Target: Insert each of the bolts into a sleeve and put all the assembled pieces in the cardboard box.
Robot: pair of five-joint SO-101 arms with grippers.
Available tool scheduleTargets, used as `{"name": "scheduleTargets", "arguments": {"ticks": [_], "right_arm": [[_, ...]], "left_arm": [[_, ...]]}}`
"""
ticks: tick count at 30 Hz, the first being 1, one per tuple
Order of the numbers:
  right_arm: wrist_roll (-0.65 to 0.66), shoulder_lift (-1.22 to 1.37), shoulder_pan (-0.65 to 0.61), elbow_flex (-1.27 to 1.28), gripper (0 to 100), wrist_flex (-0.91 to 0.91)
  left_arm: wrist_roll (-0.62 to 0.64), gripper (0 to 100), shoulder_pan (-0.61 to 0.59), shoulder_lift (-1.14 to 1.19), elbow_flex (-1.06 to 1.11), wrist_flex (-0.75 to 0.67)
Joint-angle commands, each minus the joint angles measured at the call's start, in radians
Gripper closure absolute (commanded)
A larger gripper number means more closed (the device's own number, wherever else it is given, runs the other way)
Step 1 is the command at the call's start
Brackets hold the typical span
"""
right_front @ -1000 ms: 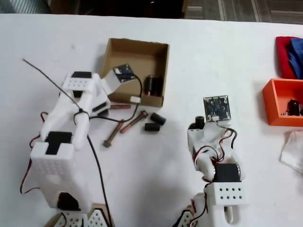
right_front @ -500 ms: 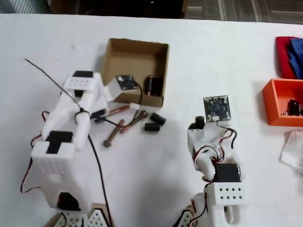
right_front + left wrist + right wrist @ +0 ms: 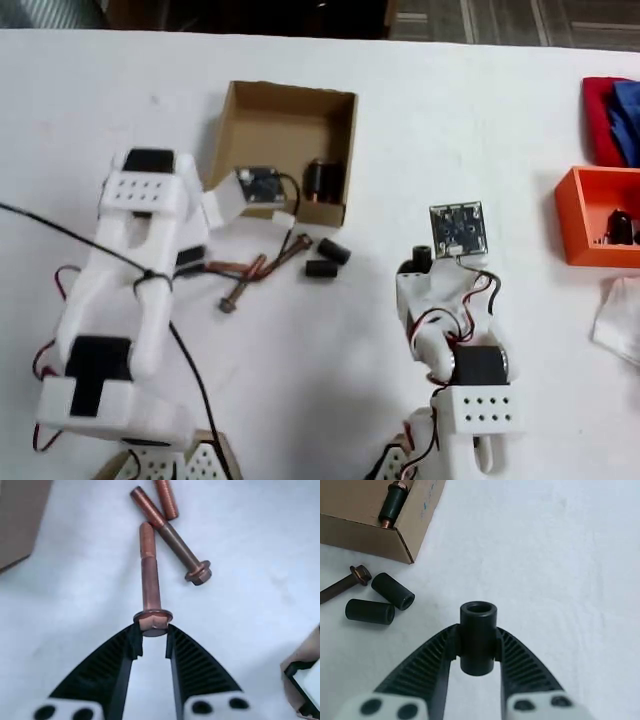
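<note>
- left gripper [image 3: 152,636]: jaws nearly closed, pinching the head of the held bolt [image 3: 149,575]. The shank points away from the fingers.
- loose bolts [image 3: 176,542]: two, lying on the table [image 3: 480,120] in front of the box [image 3: 285,125]. One tip is just beside the held bolt's tip.
- right gripper [image 3: 476,642]: jaws part open, clamped on the sides of the held sleeve [image 3: 478,630]. The sleeve stands upright, bore up, over bare table and well apart from the box.
- loose sleeves [image 3: 393,591]: two, on their sides, just beside each other near the box's front corner.
- assembled piece [image 3: 320,180]: inside the box, by its right wall.
- orange bin [image 3: 575,225]: at the table's right edge.
</note>
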Motion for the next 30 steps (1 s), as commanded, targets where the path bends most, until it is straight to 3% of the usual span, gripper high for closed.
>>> {"name": "scheduleTargets", "arguments": {"ticks": [1, 6, 10, 16, 24, 30], "right_arm": [[-0.011, -0.028, 0.004, -0.006, 97.5, -0.025], [-0.011, -0.028, 0.004, -0.006, 97.5, -0.025], [-0.011, -0.028, 0.004, -0.006, 97.5, -0.025], [-0.011, -0.028, 0.002, -0.006, 97.5, -0.025], [-0.011, -0.028, 0.002, -0.006, 97.5, -0.025], [-0.011, -0.028, 0.004, -0.006, 97.5, -0.025]], "left_arm": [[-0.017, 92, -0.044, -0.080, 0.119, -0.106], [-0.018, 77, -0.175, -0.092, 0.248, -0.328], [-0.023, 77, -0.253, -0.094, 0.262, -0.390], [-0.008, 79, -0.264, -0.160, 0.194, -0.394], [0.310, 80, -0.153, -0.173, 0.189, -0.443], [0.620, 80, 0.015, -0.176, 0.196, -0.275]]}}
